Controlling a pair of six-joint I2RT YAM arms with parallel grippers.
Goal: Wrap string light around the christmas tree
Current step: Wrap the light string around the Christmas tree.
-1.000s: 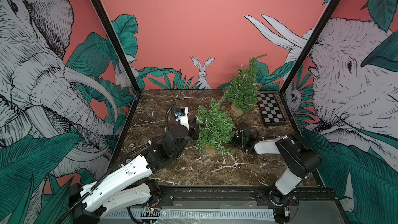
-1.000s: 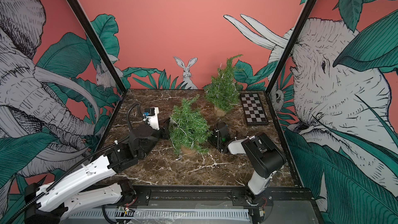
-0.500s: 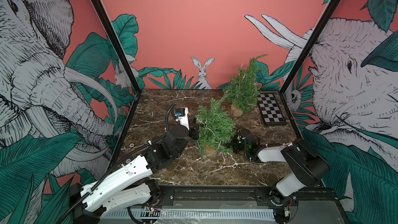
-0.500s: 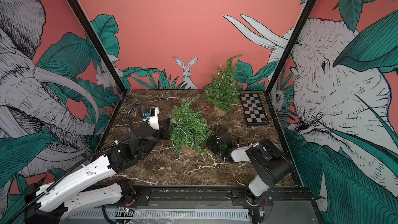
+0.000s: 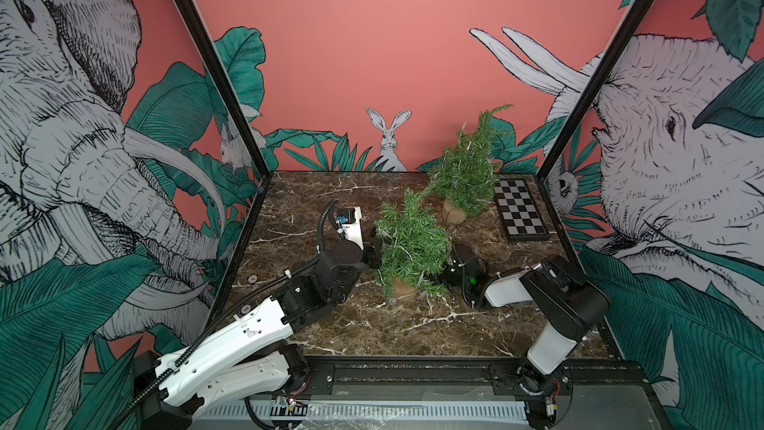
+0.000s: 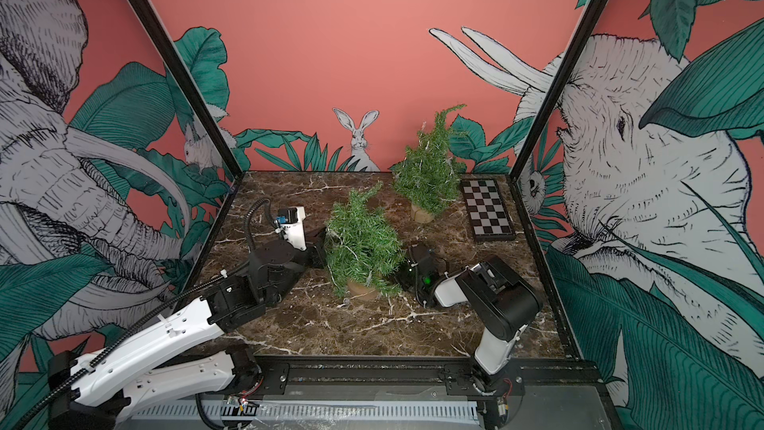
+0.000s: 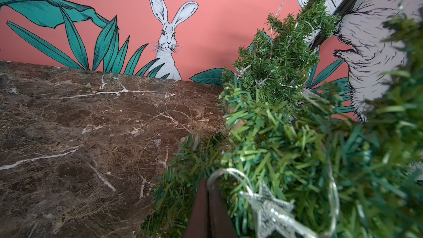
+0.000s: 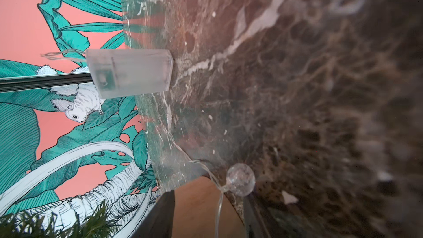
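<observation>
Item 1, left gripper (image 7: 207,186): I log the jaws pressed together, apparently pinching the string light (image 7: 270,209). Its wire loops out from their tips, with a silver star just beside them, deep in the needles of the christmas tree (image 5: 413,241). Item 2, right gripper (image 8: 207,196): jaws apart, the tree's wooden base (image 8: 196,209) showing between them; I cannot tell whether they touch it. Wire carrying a clear bead (image 8: 240,179) crosses the gap. A frosted battery box (image 8: 129,73) stands on end on the marble table (image 5: 364,324). In both top views the tree stands mid-frame, with the left gripper at its left edge and the right gripper at its lower right. A second tree (image 5: 467,175) and a chessboard (image 5: 521,215) sit up and to the right of it.
</observation>
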